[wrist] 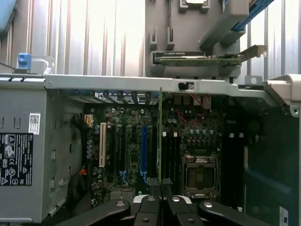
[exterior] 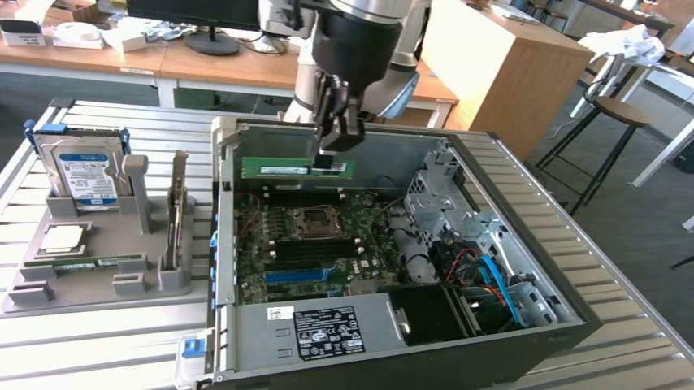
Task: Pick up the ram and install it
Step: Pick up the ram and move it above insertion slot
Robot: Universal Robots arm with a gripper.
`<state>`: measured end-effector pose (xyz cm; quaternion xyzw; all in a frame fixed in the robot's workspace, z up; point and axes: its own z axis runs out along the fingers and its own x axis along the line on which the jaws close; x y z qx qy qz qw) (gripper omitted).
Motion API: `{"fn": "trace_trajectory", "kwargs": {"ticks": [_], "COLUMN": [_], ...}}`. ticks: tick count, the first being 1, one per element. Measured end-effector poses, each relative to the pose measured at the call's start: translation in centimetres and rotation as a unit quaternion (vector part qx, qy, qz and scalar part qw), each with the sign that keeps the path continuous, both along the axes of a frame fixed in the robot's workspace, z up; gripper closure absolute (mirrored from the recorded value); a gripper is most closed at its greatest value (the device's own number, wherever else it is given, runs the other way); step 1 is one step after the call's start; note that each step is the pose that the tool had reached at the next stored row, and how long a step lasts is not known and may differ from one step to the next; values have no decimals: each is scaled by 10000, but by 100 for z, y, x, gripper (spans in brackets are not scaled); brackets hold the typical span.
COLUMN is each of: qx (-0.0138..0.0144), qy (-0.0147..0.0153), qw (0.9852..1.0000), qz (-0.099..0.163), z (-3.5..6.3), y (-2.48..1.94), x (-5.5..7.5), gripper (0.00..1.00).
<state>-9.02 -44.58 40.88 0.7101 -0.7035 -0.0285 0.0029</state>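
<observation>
Green and thin, the ram (exterior: 282, 167) hangs level above the motherboard (exterior: 325, 252) inside the open case (exterior: 477, 166). It is pinched toward one end by the gripper (exterior: 337, 153), whose jaws are drawn almost together on it. The step in hand looks like the carry: the stick is lifted but not yet seated, and stands clear of the board. Seating it would call for its lower edge lined up with a free slot beside the socket (exterior: 309, 219) and a straight, square press.
</observation>
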Motion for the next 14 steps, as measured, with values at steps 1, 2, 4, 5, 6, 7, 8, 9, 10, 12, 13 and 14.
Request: {"fn": "trace_trajectory", "kwargs": {"ticks": [1, 2, 4, 5, 6, 7, 8, 9, 10, 12, 13, 14], "qx": [0, 0, 0, 0, 0, 0, 0, 0, 0, 0, 0, 0], "qy": [0, 0, 0, 0, 0, 0, 0, 0, 0, 0, 0, 0], "qw": [10000, 10000, 10000, 10000, 10000, 10000, 10000, 10000, 10000, 10000, 10000, 10000], "qz": [-1, -1, -1, -1, 0, -1, -1, -1, -1, -1, 0, -1], "z": [0, 0, -1, -1, -1, -1, -1, -1, -2, -2, -2, -2], "y": [0, 0, 0, 0, 0, 0, 0, 0, 0, 0, 0, 0], "x": [25, 51, 101, 124, 148, 169, 192, 215, 236, 281, 303, 323], "gripper": [89, 89, 89, 89, 89, 89, 89, 89, 89, 89, 89, 89]}}
